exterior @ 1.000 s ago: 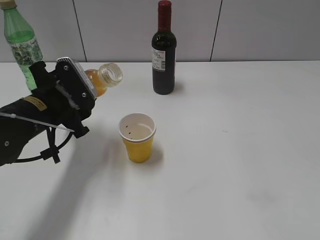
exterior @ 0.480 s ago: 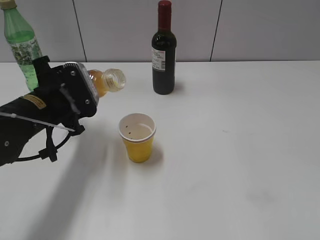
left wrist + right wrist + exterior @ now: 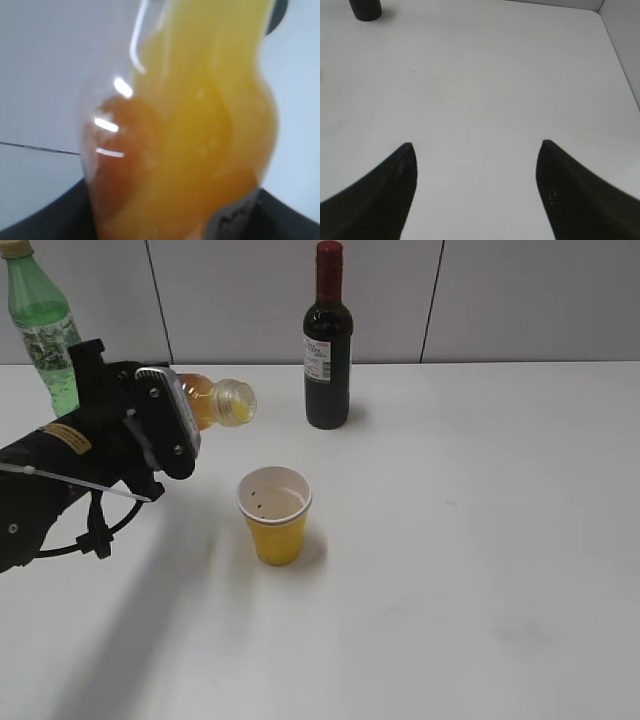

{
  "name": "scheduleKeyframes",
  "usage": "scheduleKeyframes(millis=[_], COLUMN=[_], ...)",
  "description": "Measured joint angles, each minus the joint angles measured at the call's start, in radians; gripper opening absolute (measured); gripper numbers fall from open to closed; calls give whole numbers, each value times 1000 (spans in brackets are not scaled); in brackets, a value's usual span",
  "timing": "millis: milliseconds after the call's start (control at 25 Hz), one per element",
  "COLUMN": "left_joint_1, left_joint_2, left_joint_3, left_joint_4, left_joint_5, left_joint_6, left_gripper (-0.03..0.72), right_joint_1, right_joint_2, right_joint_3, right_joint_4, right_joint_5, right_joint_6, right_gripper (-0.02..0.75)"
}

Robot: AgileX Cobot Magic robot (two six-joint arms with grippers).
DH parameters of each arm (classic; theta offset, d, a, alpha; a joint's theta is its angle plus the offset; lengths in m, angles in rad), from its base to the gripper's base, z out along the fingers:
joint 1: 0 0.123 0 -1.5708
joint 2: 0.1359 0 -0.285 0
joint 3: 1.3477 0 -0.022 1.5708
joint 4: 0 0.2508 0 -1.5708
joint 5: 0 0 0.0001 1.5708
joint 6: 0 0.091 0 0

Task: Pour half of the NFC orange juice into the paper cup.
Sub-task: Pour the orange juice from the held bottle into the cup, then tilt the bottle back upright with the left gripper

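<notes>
Left jaws (image 3: 185, 415): closed on the juice bottle (image 3: 215, 405), held tipped near level, open neck pointing away from the jaws, above and just short of the cup (image 3: 274, 516). Cup: upright on the table (image 3: 480, 540), below and beyond the jaws. Right jaws (image 3: 475, 165): wide apart, holding nothing, over bare table.
</notes>
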Motion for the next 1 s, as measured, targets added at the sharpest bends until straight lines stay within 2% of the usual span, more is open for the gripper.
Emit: scheduleKeyframes(millis=[1000], left_joint_1=[0], left_joint_2=[0], left_joint_3=[0], left_joint_4=[1], left_joint_5=[-8], left_joint_6=[108], left_gripper=[473], right_joint_1=[0], right_joint_2=[0], right_joint_3=[0], right_joint_4=[0], right_joint_5=[0], right_joint_6=[0], right_gripper=[563])
